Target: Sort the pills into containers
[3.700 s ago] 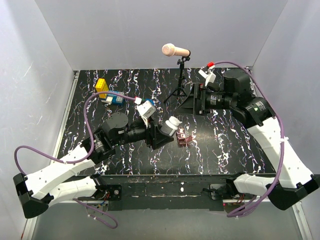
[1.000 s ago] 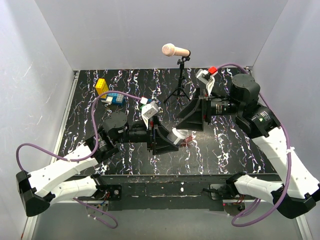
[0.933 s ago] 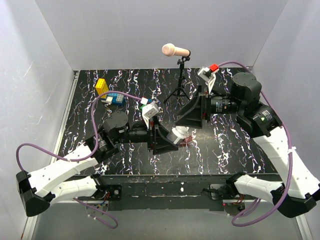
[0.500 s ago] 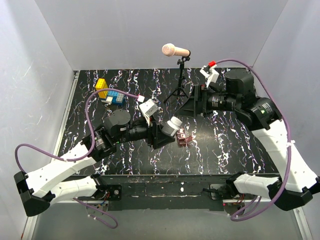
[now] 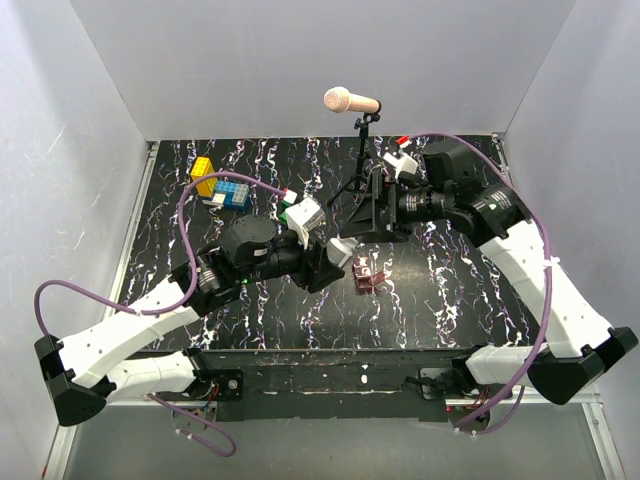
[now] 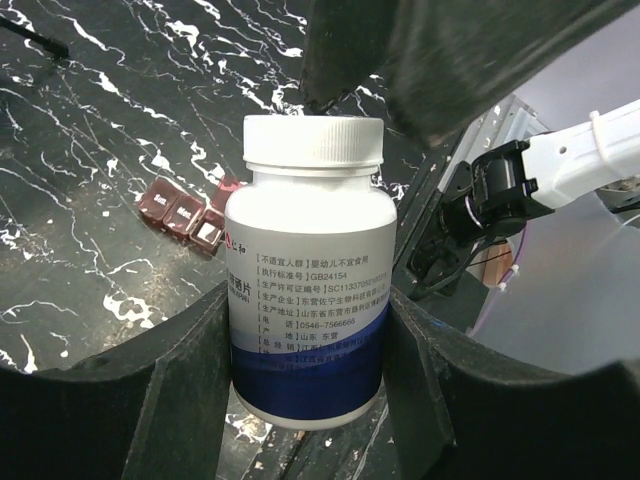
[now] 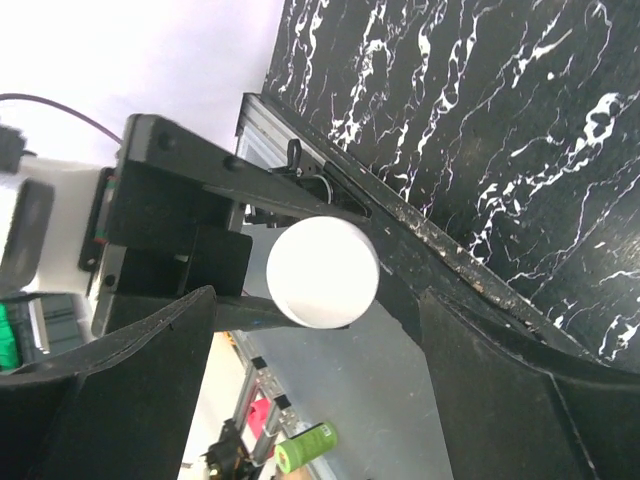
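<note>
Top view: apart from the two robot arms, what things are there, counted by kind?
White pill bottle: 1
Reddish-brown pill box: 1
Microphone on stand: 1
Pile of toy blocks: 1
Total: 4

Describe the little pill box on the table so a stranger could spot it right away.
On the black marbled table, look near the middle, just right of the white pill bottle held in the left gripper. The small reddish-brown rectangular box there has pale pinkish lid segments, unlike the yellow and blue toy blocks far left.
</note>
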Tool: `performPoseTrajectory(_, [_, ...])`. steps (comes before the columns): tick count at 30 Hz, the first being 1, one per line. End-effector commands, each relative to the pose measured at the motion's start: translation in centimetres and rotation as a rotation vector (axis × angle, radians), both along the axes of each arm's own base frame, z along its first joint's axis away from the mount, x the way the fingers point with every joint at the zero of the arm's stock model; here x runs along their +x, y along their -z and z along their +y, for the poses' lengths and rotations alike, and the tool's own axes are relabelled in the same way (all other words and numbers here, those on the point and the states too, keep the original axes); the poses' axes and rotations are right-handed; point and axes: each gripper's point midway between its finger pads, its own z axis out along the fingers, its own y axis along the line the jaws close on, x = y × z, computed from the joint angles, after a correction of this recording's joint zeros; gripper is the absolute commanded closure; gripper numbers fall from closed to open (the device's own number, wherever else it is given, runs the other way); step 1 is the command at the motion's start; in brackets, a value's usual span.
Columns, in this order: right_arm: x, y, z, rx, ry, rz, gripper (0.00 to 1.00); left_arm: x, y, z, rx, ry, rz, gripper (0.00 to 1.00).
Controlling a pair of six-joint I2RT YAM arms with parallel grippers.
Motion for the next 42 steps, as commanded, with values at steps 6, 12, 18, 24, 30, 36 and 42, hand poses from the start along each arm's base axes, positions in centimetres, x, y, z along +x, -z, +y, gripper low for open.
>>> performPoseTrajectory(6, [-0.1, 2.4, 1.2, 0.021, -0.032, 0.133, 0.2, 0.0, -2.3, 0.1, -0.027, 0.006, -0.051, 1.0])
performPoseTrajectory(12, [0.1, 2.0, 1.7, 0.058, -0.045, 0.136, 0.3, -0.2, -2.3, 0.0, -0.029, 0.018, -0.049, 1.0])
performPoseTrajectory(18, [-0.1, 1.7, 2.1, 0.086, -0.068, 0.148, 0.38, -0.4, -2.4, 0.0, -0.034, 0.025, -0.046, 1.0])
performPoseTrajectory(24, [-0.5, 0.9, 2.1, 0.107, -0.09, 0.134, 0.74, -0.2, -2.1, 0.1, -0.028, 0.011, -0.04, 1.0])
performPoseTrajectory(30, [-1.0, -0.2, 1.6, 0.116, -0.123, 0.042, 0.95, -0.4, -2.1, 0.0, -0.043, 0.012, -0.021, 1.0])
performPoseTrajectory(36, [-2.0, -2.4, 1.0, 0.162, -0.205, -0.153, 0.99, -1.9, -3.7, -0.5, -0.129, 0.078, 0.0, 1.0])
performPoseTrajectory(42, [-3.9, -4.8, 0.4, 0.243, -0.318, -0.37, 0.99, -4.7, -5.1, -1.2, -0.23, 0.216, 0.04, 1.0])
